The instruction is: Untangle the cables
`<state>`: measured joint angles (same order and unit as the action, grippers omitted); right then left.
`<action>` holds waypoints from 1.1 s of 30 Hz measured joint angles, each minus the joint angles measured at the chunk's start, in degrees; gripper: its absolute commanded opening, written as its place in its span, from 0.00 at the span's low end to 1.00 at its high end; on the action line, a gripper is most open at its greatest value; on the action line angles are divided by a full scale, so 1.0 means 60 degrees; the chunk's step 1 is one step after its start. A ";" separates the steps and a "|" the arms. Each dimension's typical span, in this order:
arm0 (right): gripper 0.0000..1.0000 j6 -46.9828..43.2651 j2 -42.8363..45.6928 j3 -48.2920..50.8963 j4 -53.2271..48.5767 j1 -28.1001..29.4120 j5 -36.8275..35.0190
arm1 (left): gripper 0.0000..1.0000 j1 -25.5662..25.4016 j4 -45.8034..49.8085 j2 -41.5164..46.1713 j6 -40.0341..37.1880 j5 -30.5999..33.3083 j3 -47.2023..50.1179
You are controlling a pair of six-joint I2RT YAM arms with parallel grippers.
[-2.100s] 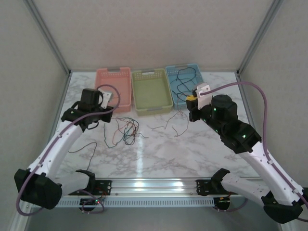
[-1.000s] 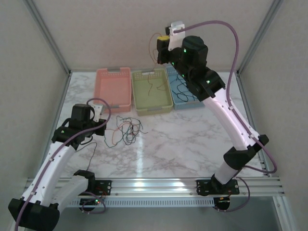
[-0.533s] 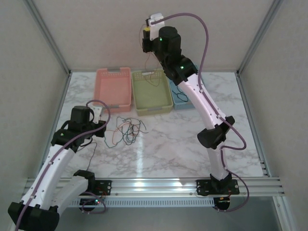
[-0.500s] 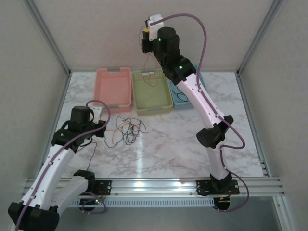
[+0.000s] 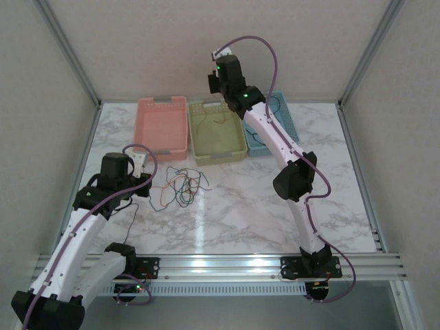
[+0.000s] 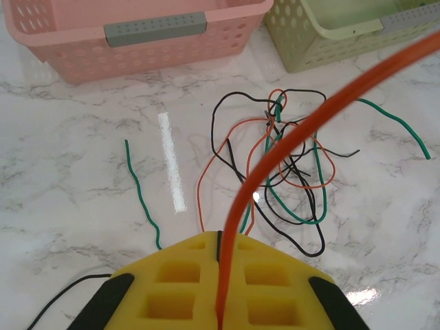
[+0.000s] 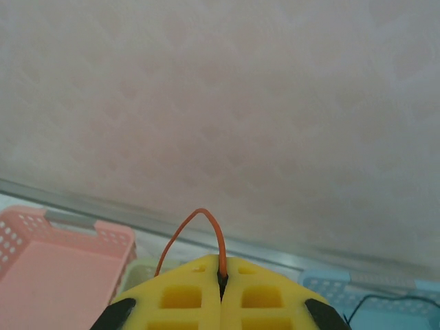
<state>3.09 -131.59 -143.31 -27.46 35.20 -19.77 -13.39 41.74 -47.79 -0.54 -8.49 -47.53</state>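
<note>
Lying in a loose, curly knot on the glossy marble tabletop [image 5: 240, 213], the cables [image 5: 180, 187] are hair-thin black, orange and green strands just ahead of the left gripper [image 6: 220, 240]. Its yellow, waffle-pocketed pads are pressed together on one orange strand [image 6: 295, 130]. High above the perforated green basket [image 5: 218, 158], the right gripper [image 7: 221, 268] pinches an arched orange wire [image 7: 210, 223].
</note>
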 measured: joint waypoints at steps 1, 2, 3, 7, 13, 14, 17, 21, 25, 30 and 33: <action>0.00 0.0142 0.0000 0.0259 -0.0076 -0.0047 0.0055 | 0.00 0.0000 -0.0004 0.0000 0.0004 0.0000 0.0015; 0.00 0.0237 0.0000 0.0477 -0.0117 -0.0076 0.0095 | 0.00 0.0000 -0.0007 -0.0004 0.0025 -0.0004 0.0025; 0.00 0.0375 0.0000 0.0790 -0.0157 -0.0102 0.0255 | 0.00 0.0000 -0.0015 -0.0004 0.0029 -0.0004 0.0036; 0.06 0.0885 0.0000 0.2149 -0.0335 -0.0109 0.1031 | 0.00 0.0000 -0.0055 -0.0011 0.0033 -0.0004 0.0066; 0.35 0.1424 0.0004 0.3486 -0.0769 -0.0066 0.2266 | 0.00 0.0000 -0.0058 -0.0051 0.0033 -0.0025 0.0069; 0.44 0.1421 0.0004 0.3483 -0.0823 -0.0066 0.2419 | 0.00 0.0000 -0.0062 -0.0055 0.0033 -0.0033 0.0069; 0.56 0.1443 0.0095 0.3439 -0.0907 -0.0036 0.2765 | 0.00 0.0000 -0.0062 -0.0062 0.0033 -0.0033 0.0069; 0.59 0.1337 0.0335 0.3202 -0.1300 0.0018 0.2849 | 0.00 0.0000 -0.0062 -0.0058 0.0036 -0.0044 0.0069; 0.58 0.1209 0.1632 0.4076 -0.1100 0.0051 0.3184 | 0.00 0.0000 -0.0058 0.0051 0.0069 -0.0237 0.0069; 0.53 0.0856 0.4699 0.7020 0.0084 0.0080 0.4597 | 0.00 0.0000 -0.0058 0.0477 0.0102 -0.0852 0.0029; 0.53 0.0721 0.6175 0.8572 0.0699 0.0233 0.5391 | 0.00 0.0000 -0.0055 0.0776 0.0146 -0.1377 -0.0197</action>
<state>7.42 -94.54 -91.88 -23.27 36.60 12.58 -13.39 41.41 -43.13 0.34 -16.75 -48.71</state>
